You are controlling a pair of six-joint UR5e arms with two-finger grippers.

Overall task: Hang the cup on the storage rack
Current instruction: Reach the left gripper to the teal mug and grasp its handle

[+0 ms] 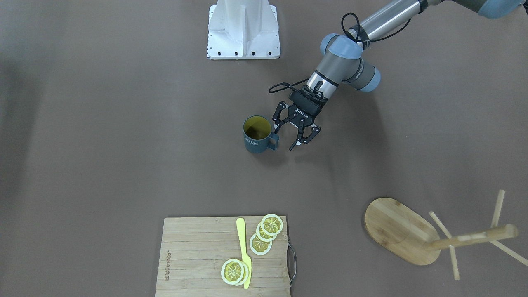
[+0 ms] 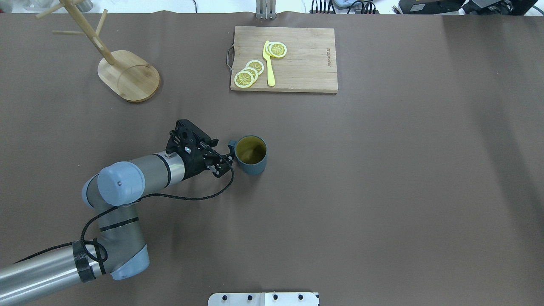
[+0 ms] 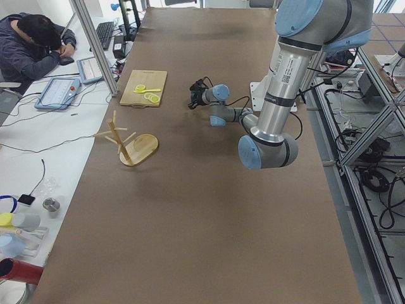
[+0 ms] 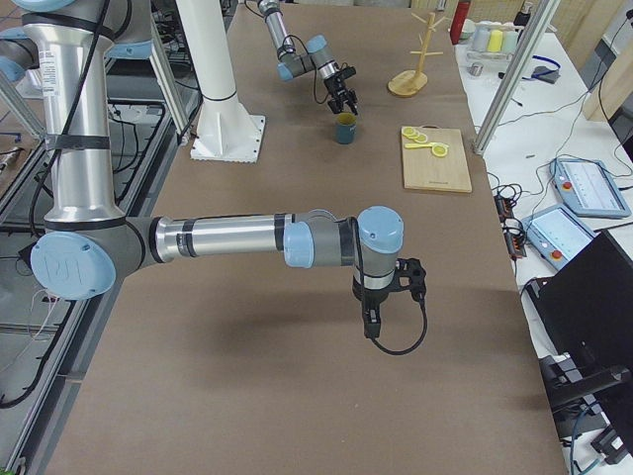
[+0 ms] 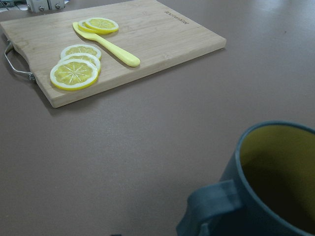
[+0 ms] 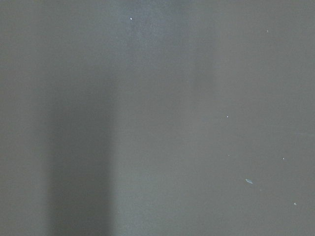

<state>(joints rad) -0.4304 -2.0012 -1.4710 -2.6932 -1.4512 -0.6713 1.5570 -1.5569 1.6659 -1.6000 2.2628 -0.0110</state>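
Note:
The dark teal cup (image 1: pixel 258 135) with a yellow inside stands upright on the brown table, its loop handle turned towards my left gripper. It also shows in the overhead view (image 2: pixel 251 155) and the left wrist view (image 5: pixel 266 191). My left gripper (image 1: pixel 285 139) is open and empty, low over the table just beside the handle; in the overhead view it (image 2: pixel 224 164) sits left of the cup. The bamboo storage rack (image 1: pixel 402 231) stands far off, at the table's far left in the overhead view (image 2: pixel 128 76). My right gripper (image 4: pixel 371 322) shows only in the exterior right view; it is open.
A slatted cutting board (image 2: pixel 297 59) with lemon slices (image 2: pixel 248 74) and a yellow knife (image 2: pixel 269 63) lies beyond the cup. The white robot base (image 1: pixel 243 29) is at the near edge. A person (image 3: pixel 31 50) sits at a desk beside the table.

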